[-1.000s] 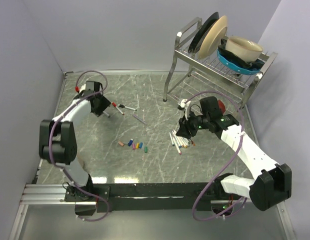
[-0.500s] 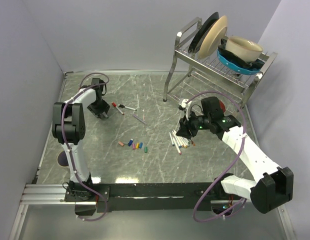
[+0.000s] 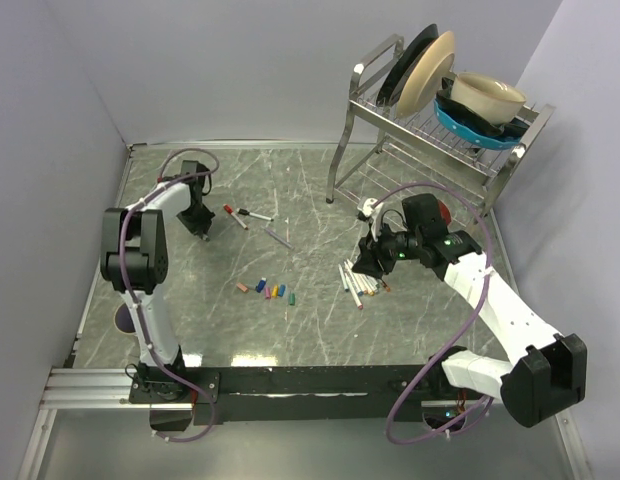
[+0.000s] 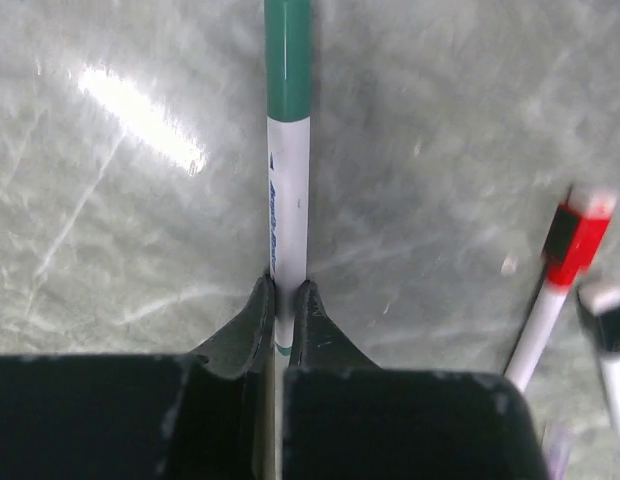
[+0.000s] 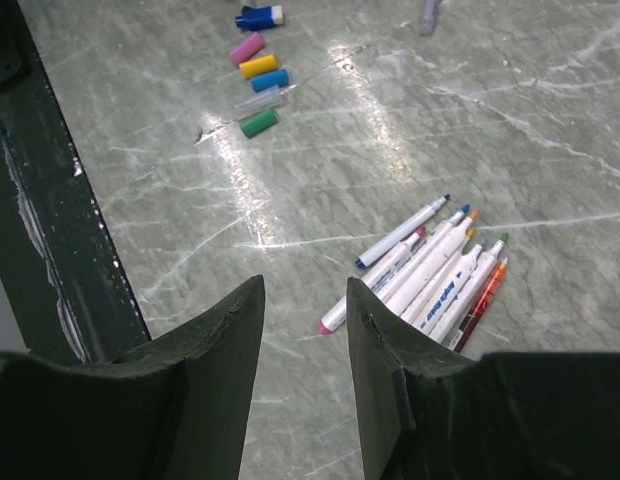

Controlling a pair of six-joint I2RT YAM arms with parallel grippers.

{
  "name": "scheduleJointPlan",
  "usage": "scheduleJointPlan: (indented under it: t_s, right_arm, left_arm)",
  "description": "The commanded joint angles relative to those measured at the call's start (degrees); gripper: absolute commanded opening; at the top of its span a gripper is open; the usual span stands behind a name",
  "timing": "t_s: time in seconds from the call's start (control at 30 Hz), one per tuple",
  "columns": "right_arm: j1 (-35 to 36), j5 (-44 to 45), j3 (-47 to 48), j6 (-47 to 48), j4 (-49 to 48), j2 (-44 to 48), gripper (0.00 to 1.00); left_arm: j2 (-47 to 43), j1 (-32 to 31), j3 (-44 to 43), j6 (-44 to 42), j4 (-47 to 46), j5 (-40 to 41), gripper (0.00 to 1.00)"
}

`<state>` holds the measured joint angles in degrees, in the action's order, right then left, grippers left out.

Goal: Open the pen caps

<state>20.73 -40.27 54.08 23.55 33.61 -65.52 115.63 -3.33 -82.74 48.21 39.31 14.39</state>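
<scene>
My left gripper [image 4: 284,290] is shut on the white barrel of a pen [image 4: 288,190] lying on the table. The pen's green cap [image 4: 288,60] is still on it and points away from the jaws. From above, this gripper [image 3: 198,217] sits at the far left of the table. Beside it lie a red-capped pen [image 4: 575,235] and a black-capped one [image 4: 610,325]. Several loose pen caps [image 3: 266,290] lie in a row mid-table, also seen as coloured caps [image 5: 258,68] in the right wrist view. My right gripper [image 5: 305,290] hangs open and holds nothing, above and left of a pile of uncapped pens [image 5: 430,270].
A metal dish rack [image 3: 430,110] with plates and bowls stands at the back right. A thin grey pen [image 3: 279,237] lies right of the capped ones. The black base rail [image 5: 50,200] runs along the near edge of the table.
The left gripper has closed on the green-capped pen, and the left arm's elbow has swung forward and inward. The right arm has not moved.
</scene>
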Motion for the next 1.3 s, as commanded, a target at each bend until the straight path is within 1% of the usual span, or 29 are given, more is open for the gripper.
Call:
scheduleJointPlan:
  t_s: [0.0, 0.03, 0.07, 0.1, 0.13, 0.17, 0.2, 0.23, 0.27, 0.3, 0.33, 0.37, 0.43, 0.47, 0.5, 0.53, 0.57, 0.6, 0.63, 0.67, 0.7, 0.77, 0.8, 0.83, 0.87, 0.9, 0.97, 1.1, 1.27]
  right_arm:
    - [-0.08, -4.46, -0.9, 1.15, -2.22, 4.85, 0.47]
    - [-0.16, -4.99, -1.43, 1.06, -2.92, 5.92, 0.47]
    - [-0.16, -6.12, -1.79, 1.15, -3.37, 6.88, 0.48]
    - [-0.16, -6.57, -2.57, 1.32, -4.5, 8.63, 0.49]
    - [-0.16, -7.01, -3.02, 1.32, -5.04, 9.43, 0.5]
    - [-0.16, -7.71, -3.37, 1.41, -5.48, 10.14, 0.51]
    - [-0.16, -8.93, -4.07, 1.32, -6.61, 11.28, 0.58]
    - [-0.16, -9.64, -4.51, 1.5, -6.97, 11.9, 0.64]
    - [-0.25, -10.61, -4.95, 1.76, -7.41, 12.42, 0.71]
    - [-0.25, -12.53, -5.91, 2.63, -8.46, 13.91, 0.87]
    - [-0.25, -13.42, -6.88, 2.29, -9.69, 14.88, 0.97]
    - [-0.25, -14.04, -7.84, 1.33, -11.61, 15.76, 1.0]
    - [-0.78, -17.11, -11.36, -2.44, -17.42, 17.96, 1.0]
    - [-1.22, -18.6, -13.28, -4.2, -19.7, 18.23, 1.0]
    - [-1.48, -19.92, -14.09, -8.04, -23.2, 18.06, 1.0]
    - [-2.27, -24.02, -14.27, -8.86, -23.41, 17.45, 1.0]
    - [-2.54, -25.63, -13.31, -8.0, -22.71, 16.66, 1.0]
    - [-2.8, -26.78, -12.78, -8.26, -20.88, 14.56, 1.0]
    - [-3.15, -27.4, -12.52, -9.82, -21.38, 13.67, 1.0]
    - [-3.41, -27.32, -12.6, -14.1, -22.69, 11.92, 0.99]
    - [-3.76, -26.45, -12.86, -16.58, -25.58, 11.21, 0.96]
    - [-3.94, -24.52, -13.82, -21.5, -27.88, 10.24, 0.87]
    - [-4.03, -23.63, -14.53, -23.36, -31.11, 10.32, 0.85]
    - [-4.03, -22.84, -15.58, -27.64, -33.49, 10.58, 0.84]
    - [-4.03, -18.83, -17.76, -35.25, -40.04, 11.63, 0.83]
    - [-4.03, -16.36, -18.74, -39.5, -42.63, 11.99, 0.83]
    - [-4.03, -9.77, -20.41, -48.63, -46.07, 12.52, 0.8]
    - [-4.03, -12.19, -23.23, -53.95, -53.1, 11.55, 0.72]
    - [-3.94, -11.68, -24.73, -54.49, -56.28, 10.68, 0.7]
  left_arm:
    - [-6.98, -0.09, 8.54, -3.29, -6.75, -8.82, 0.01]
    - [-9.0, -0.09, 12.3, -4.08, -8.7, -10.86, 0.01]
    - [-13.63, -0.09, 14.51, -4.61, -10.81, -12.79, 0.01]
    - [-16.29, -0.27, 16.8, -5.22, -16.4, -17.94, 0.01]
    - [-18.93, -0.18, 21.78, -6.45, -19.33, -21.04, 0.01]
    - [-24.44, -0.27, 24.62, -6.89, -23.27, -24.38, 0.01]
    - [-27.36, -0.27, 27.51, -7.16, -26.97, -28.76, 0.01]
    - [-30.0, -0.36, 32.94, -6.64, -34.84, -35.77, 0.01]
    - [-34.64, -0.53, 35.34, -5.76, -38.13, -39.06, 0.01]
    - [-36.51, -1.4, 37.28, -4.8, -41.04, -41.27, 0.01]
    - [-38.1, -2.2, 40.35, -3.05, -46.81, -45.72, 0.01]
    - [-40.81, -3.16, 41.77, -2.33, -49.22, -47.25, 0.01]
    - [-44.59, -7.72, 45.19, -0.23, -54.58, -48.84, 0.01]
    - [-45.66, -9.66, 46.17, 0.3, -59.82, -49.02, 0.01]
    - [-46.63, -14.11, 47.13, 0.75, -62.14, -48.33, 0.01]
    - [-48.21, -16.33, 48.88, 1.36, -64.34, -47.88, 0.01]
    - [-48.74, -18.62, 49.95, 1.71, -70.71, -46.92, 0.01]
    - [-49.27, -22.64, 51.0, 2.5, -73.82, -46.39, 0.01]
    - [-49.71, -24.42, 53.27, 3.03, -77.59, -45.95, 0.01]
    - [-49.72, -26.09, 54.51, 3.38, -83.63, -44.29, 0.01]
    - [-49.63, -29.07, 56.35, 4.08, -86.74, -43.32, 0.01]
    - [-48.32, -31.9, 57.51, 4.7, -90.97, -40.86, 0.01]
    - [-47.61, -34.52, 57.86, 4.7, -93.77, -38.76, 0.01]
    - [-46.21, -35.85, 57.87, 4.62, -94.93, -37.87, 0.01]
    - [-45.42, -37.08, 57.78, 4.53, -95.81, -37.08, 0.01]
    - [-44.45, -39.45, 57.34, 4.35, -96.78, -35.24, 0.01]
    - [-41.73, -41.48, 56.55, 3.83, -97.4, -34.0, 0.01]
    - [-37.59, -45.61, 53.66, 3.48, -98.28, -31.54, 0.01]
    - [-33.11, -46.76, 51.98, 4.53, -101.27, -31.62, 0.01]
